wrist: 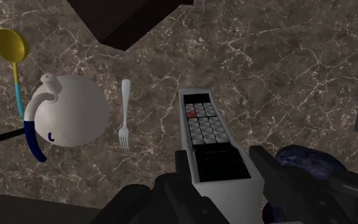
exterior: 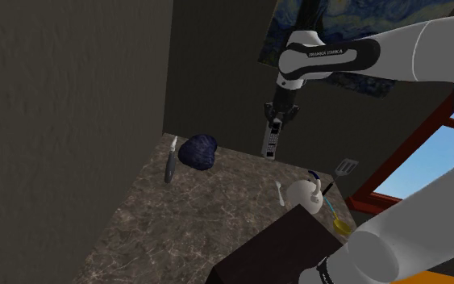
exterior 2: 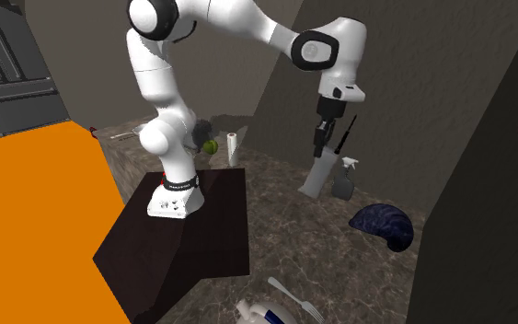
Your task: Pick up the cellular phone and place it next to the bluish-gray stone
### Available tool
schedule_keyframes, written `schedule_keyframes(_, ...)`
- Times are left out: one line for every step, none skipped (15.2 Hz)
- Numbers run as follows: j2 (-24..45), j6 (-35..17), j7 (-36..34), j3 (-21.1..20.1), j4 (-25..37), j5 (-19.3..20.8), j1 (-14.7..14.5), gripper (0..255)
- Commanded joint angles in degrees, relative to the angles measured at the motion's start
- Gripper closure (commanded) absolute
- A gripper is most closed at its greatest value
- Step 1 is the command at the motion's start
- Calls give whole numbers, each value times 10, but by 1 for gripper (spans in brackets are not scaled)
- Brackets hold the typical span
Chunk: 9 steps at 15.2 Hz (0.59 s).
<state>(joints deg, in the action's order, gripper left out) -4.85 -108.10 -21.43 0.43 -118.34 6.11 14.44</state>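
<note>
Wrist view: the black claw (wrist: 220, 162) is clamped on one grey cellular phone (wrist: 206, 127), whose keypad end sticks out past the fingertips. The phone hangs upright from the claw over the brown veined counter (wrist: 285, 57), near its back edge. One bluish stone (wrist: 308, 164) lies by a back corner of the counter. Also on the counter are one white teapot (wrist: 75, 111), one fork (wrist: 124, 114) and one yellow spoon (wrist: 11, 46).

White arm (exterior 2: 155, 78), dark joints (exterior 2: 316, 51), black pincer (wrist: 221, 162).
</note>
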Motion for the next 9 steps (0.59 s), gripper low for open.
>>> schedule_keyframes(47,-7,3,2,40,0,2,255)
schedule_keyframes(70,-10,4,3,61,0,2,255)
schedule_keyframes(93,-11,5,3,82,0,3,255)
schedule_keyframes(116,-12,7,4,105,0,4,255)
schedule_keyframes(139,-12,8,4,128,0,5,255)
schedule_keyframes(162,-11,10,5,152,-1,6,255)
schedule_keyframes(186,-9,11,6,178,-1,6,255)
schedule_keyframes(209,-7,13,6,204,-2,7,255)
schedule_keyframes(234,-3,15,6,232,-2,8,255)
